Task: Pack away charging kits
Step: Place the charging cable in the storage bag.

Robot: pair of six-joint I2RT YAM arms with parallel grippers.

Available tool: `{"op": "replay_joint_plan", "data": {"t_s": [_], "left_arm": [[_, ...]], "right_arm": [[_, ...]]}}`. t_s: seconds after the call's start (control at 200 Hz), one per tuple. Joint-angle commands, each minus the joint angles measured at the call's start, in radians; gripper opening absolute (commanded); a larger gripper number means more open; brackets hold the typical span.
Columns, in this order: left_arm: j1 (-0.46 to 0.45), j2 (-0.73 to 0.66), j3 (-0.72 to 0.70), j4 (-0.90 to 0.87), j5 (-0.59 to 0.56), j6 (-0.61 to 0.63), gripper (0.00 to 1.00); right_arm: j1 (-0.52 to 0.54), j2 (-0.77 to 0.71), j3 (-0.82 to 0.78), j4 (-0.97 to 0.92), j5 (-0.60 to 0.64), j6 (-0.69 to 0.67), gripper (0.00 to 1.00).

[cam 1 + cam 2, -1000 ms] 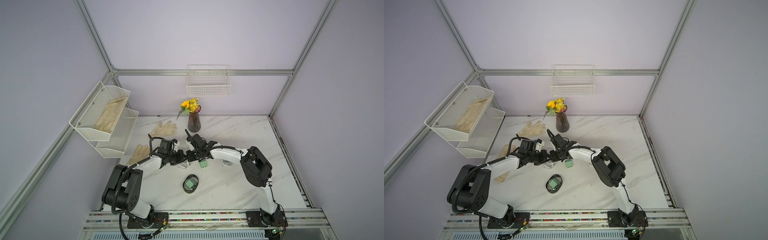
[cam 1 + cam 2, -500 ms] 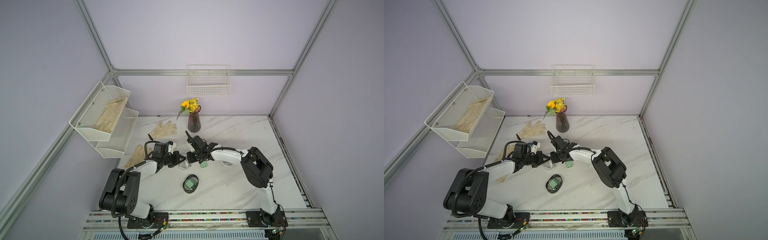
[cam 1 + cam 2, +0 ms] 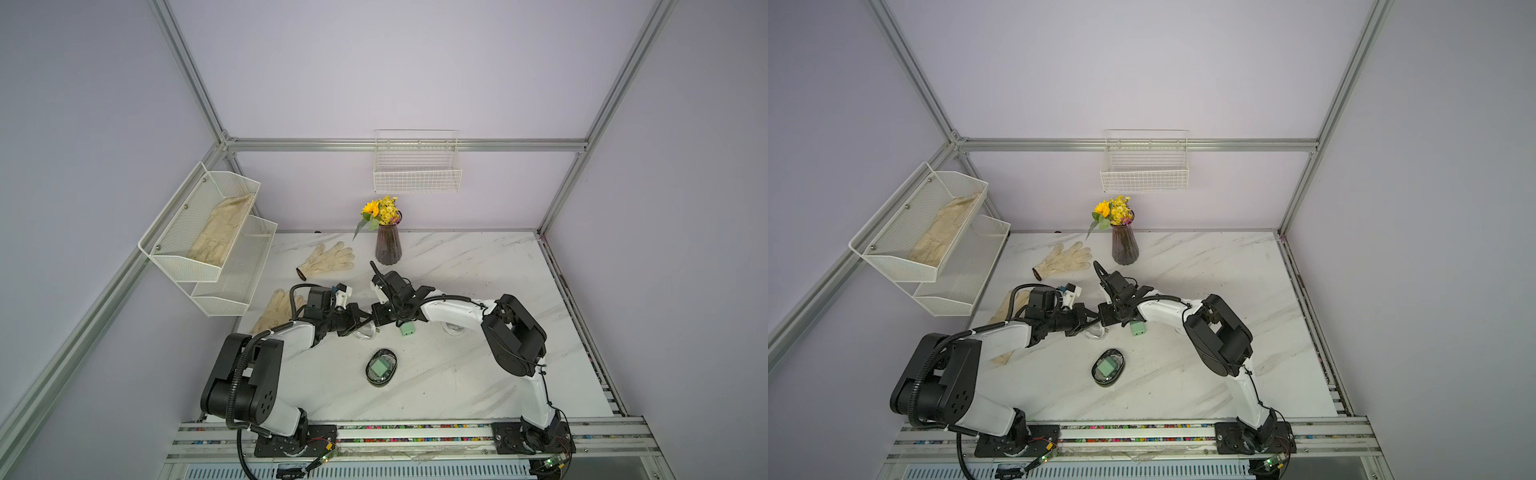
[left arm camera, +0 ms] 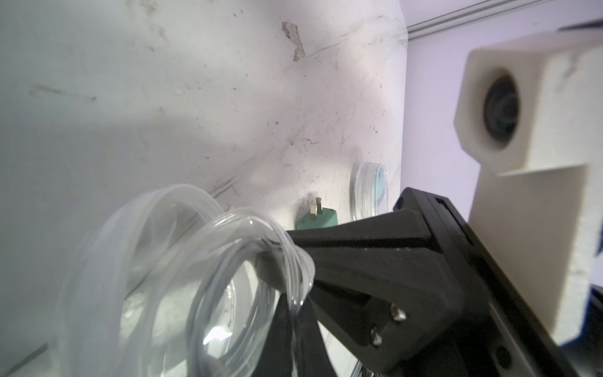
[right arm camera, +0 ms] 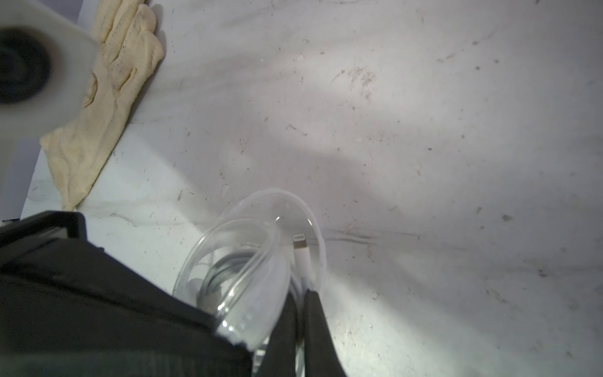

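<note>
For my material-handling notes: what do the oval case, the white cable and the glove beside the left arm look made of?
The oval case looks like clear, glossy hard plastic: the tabletop shows through and its rim catches highlights. The white cable has a smooth sheath, probably plastic or rubber, and a metallic tip. The glove looks like cream knit fabric, matte and creased.

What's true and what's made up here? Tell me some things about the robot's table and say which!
The right pincer pinches a white cable. True.
A mint green plug adapter lies loose on the table. True.
The vase holds red roses. False: its flowers are yellow.
The left pincer is wide open. False: it is shut on the clear case's rim.
A glove lies in the mesh shelf. True.
</note>
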Motion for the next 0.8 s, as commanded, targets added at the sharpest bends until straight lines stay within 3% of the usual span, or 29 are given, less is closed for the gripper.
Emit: {"op": "replay_joint_plan", "data": {"t_s": [0.0, 0.2, 0.56, 0.795], "left_arm": [[0.031, -0.032, -0.047, -0.042, -0.043, 0.028, 0.00], [0.055, -0.037, -0.062, -0.004, 0.008, 0.001, 0.00], [0.050, 0.038, -0.067, 0.245, 0.206, -0.117, 0.00], [0.033, 0.081, -0.042, 0.224, 0.196, -0.096, 0.00]], "right_arm": [[0.008, -0.002, 0.002, 0.034, -0.002, -0.009, 0.00], [0.013, -0.051, -0.028, 0.014, 0.059, -0.026, 0.00], [0.014, -0.130, -0.057, 0.023, 0.027, -0.026, 0.00], [0.014, -0.112, -0.062, 0.048, -0.002, -0.015, 0.00]]}}
